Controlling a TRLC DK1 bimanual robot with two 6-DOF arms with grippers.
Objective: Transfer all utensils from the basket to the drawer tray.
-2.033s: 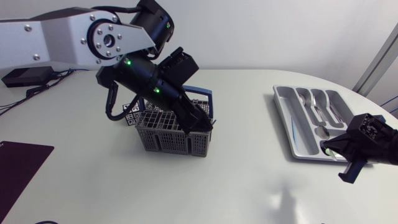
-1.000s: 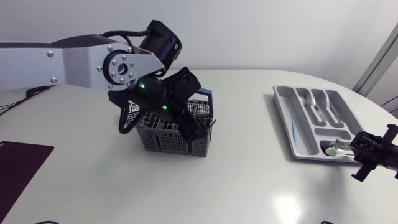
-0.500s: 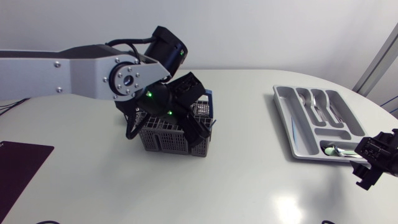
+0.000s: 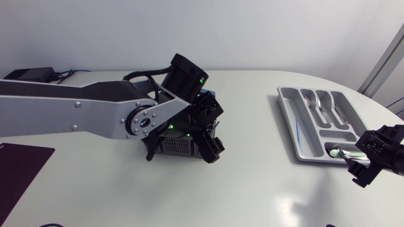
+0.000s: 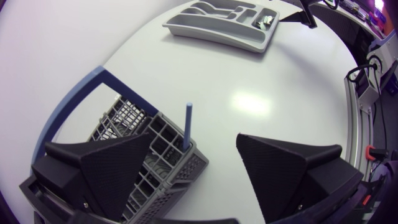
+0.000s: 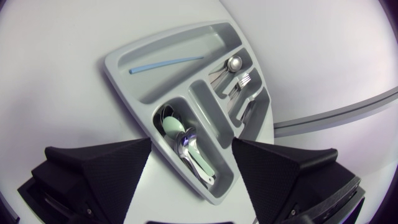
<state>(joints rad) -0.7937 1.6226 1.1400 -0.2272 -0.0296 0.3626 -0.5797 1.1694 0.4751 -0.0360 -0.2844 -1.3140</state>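
Seems to be the pick-up step, with the left gripper (image 5: 194, 146) spread wide over a corner of the basket (image 5: 124, 118) and a blue-handled utensil (image 5: 187, 124) standing upright in it between the fingers, apparently touched by neither. Calls next for lowering and centring on that thin handle, closing, then lifting straight up clear of the grid before carrying across to the drawer tray (image 4: 297, 126), well apart and holding spoons (image 6: 186, 140), with the right gripper (image 6: 191, 144) gaping and empty just above its near end. Underneath, a glossy white table (image 4: 252, 189) with a dark mat (image 4: 19, 167) at its left edge.
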